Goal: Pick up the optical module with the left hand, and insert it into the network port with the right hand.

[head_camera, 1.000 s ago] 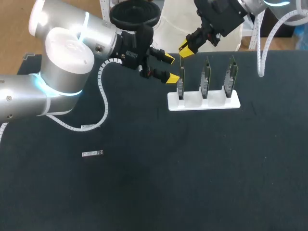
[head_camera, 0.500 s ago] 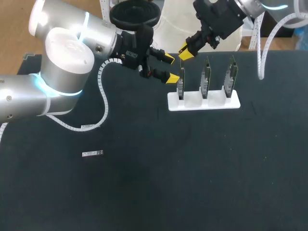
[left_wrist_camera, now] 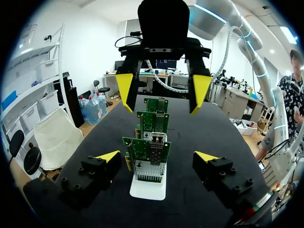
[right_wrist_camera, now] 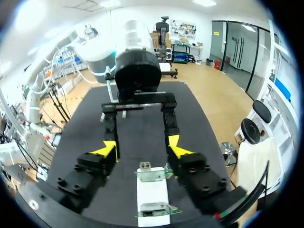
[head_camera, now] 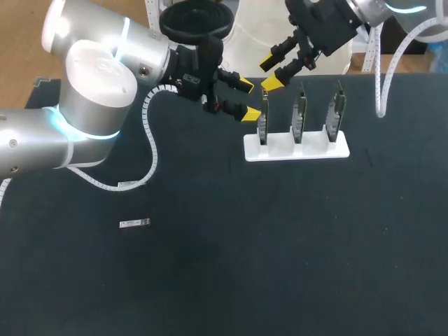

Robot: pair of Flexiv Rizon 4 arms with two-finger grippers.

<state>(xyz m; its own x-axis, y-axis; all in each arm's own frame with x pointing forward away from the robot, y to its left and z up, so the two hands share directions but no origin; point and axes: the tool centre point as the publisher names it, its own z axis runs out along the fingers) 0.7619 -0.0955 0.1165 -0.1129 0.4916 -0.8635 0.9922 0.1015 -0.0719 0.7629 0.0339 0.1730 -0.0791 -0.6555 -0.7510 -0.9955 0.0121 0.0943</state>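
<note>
Optical module (head_camera: 134, 224) in the leftmost card's port, left jaws spread, right jaws spread

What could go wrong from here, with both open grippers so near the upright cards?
1. The left gripper and the right gripper face each other at the leftmost card; they might collide or knock it in the white holder.
2. The optical module is in the leftmost card's port, close to the right gripper, which might knock it.
</note>
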